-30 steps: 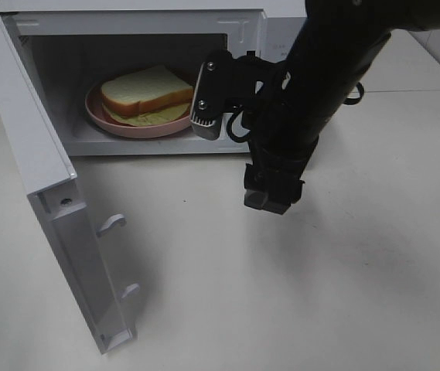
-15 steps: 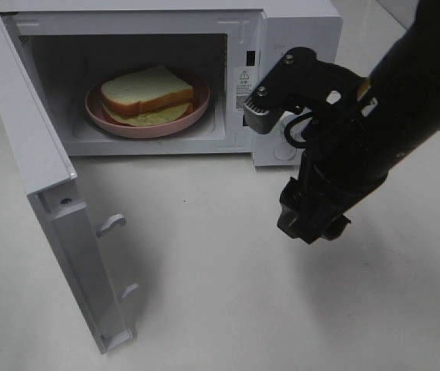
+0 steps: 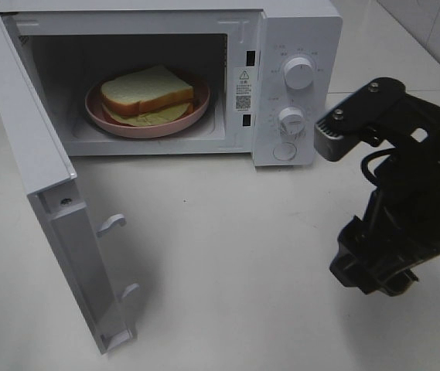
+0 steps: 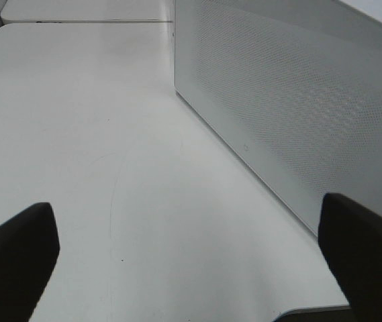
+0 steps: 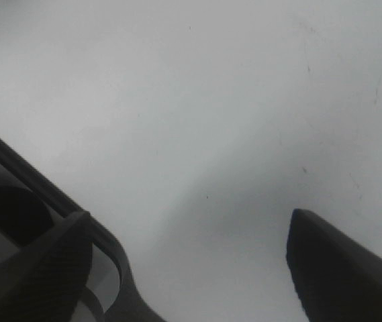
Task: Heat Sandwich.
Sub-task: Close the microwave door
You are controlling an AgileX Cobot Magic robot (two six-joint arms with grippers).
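White sandwich (image 3: 146,91) in microwave (image 3: 301,31); right end effector (image 5: 191,268) spread, empty, edge-cropped

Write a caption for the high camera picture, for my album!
Sandwich on a pink plate inside the open-doored microwave, right gripper hanging empty over the table beside it.

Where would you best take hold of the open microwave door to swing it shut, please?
Probably the free end of the door, nearest the camera and farthest from its hinge. Come from its outer face, on the left: two latch hooks stick out of the inner face.
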